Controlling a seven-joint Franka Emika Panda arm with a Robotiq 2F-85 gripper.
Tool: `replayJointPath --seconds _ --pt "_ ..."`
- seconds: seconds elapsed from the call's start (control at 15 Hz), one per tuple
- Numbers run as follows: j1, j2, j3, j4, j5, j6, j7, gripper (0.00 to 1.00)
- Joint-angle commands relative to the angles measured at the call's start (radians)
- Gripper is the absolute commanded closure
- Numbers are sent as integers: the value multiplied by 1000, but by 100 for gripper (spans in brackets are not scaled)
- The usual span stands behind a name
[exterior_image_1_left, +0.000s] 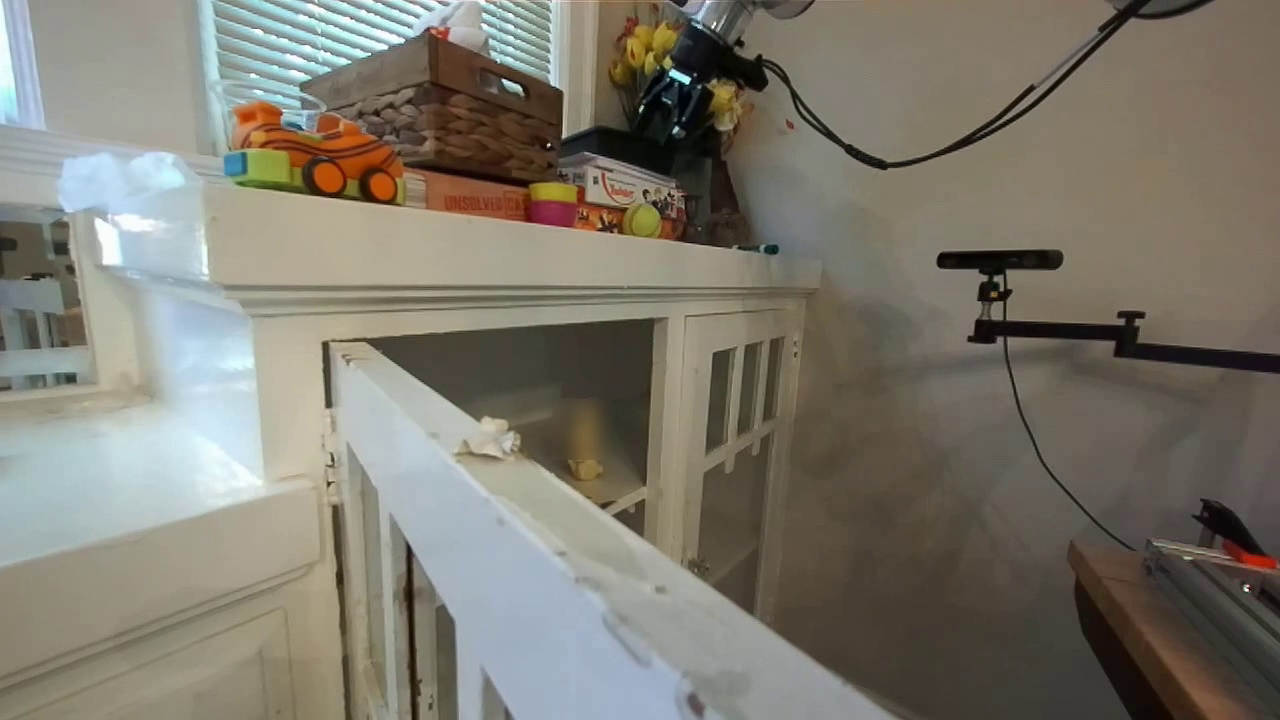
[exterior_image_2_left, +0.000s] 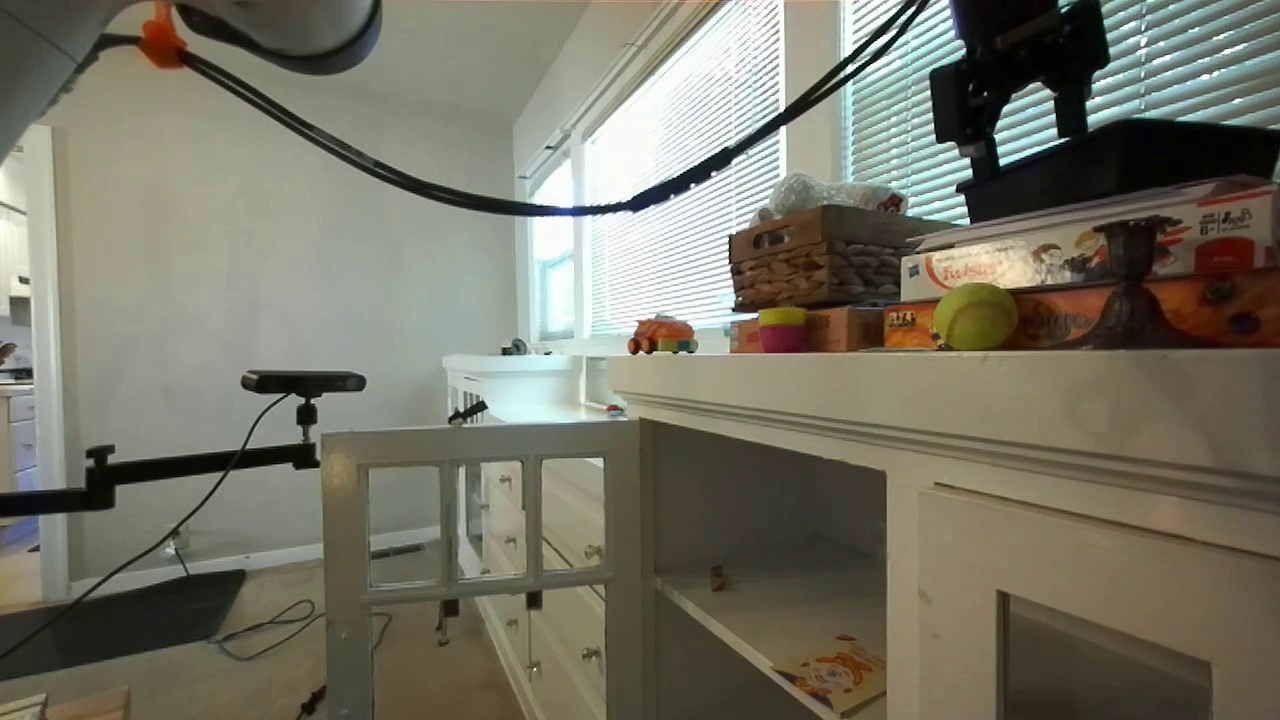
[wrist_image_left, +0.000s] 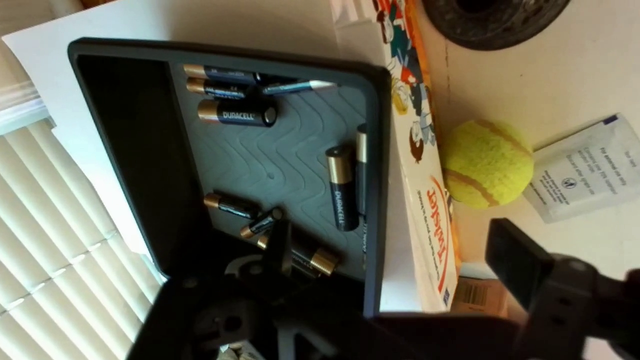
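Gripper (wrist_image_left: 390, 239) spread wide across a wall of the tray (wrist_image_left: 280, 160), contact unclear; batteries (wrist_image_left: 237, 113) inside; Twister box (wrist_image_left: 429, 235) beneath; ball (wrist_image_left: 488, 164) and dark stand (exterior_image_2_left: 1131, 275) in front; basket (exterior_image_2_left: 825, 260) near.

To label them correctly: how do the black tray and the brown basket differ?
The tray is plain black; the basket is brown and woven. The tray looks shallower than the basket. The tray holds batteries; something white shows above the basket. Both look rectangular.
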Motion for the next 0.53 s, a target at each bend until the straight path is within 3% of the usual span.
replayJointPath --seconds 0.0,0.07,0.47 --pt "-11 74 4 120 -12 -57 -11 8" --pt "-12 87 5 135 -12 -65 -10 26" --pt "-12 130 2 195 -12 -96 -12 70"
